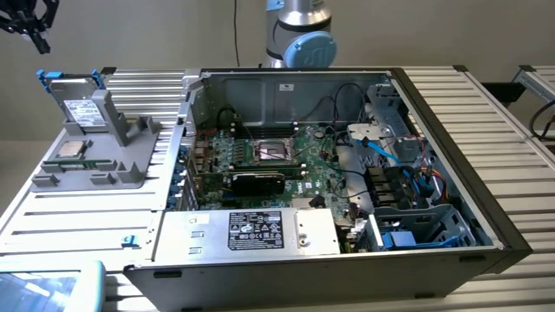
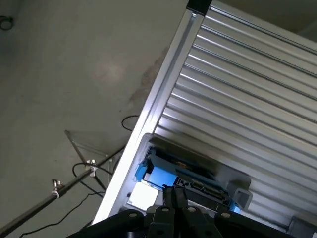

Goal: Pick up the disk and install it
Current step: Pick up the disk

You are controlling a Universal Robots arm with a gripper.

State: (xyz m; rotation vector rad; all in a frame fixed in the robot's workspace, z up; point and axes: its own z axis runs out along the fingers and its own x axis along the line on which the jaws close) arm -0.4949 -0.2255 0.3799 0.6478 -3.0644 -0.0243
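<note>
The disk, a silver-grey drive with a white label in a blue frame, stands on edge in the grey holder at the exterior view's left. My gripper hangs high above it near the exterior view's upper left corner, apart from it. In the wrist view the disk lies below the gripper, whose two black fingers are pressed together, shut on nothing.
An open computer case fills the middle of the slatted metal table, with a motherboard, a silver box with a black label and a drive cage. A small square chip rests on the holder. The arm's base stands behind the case.
</note>
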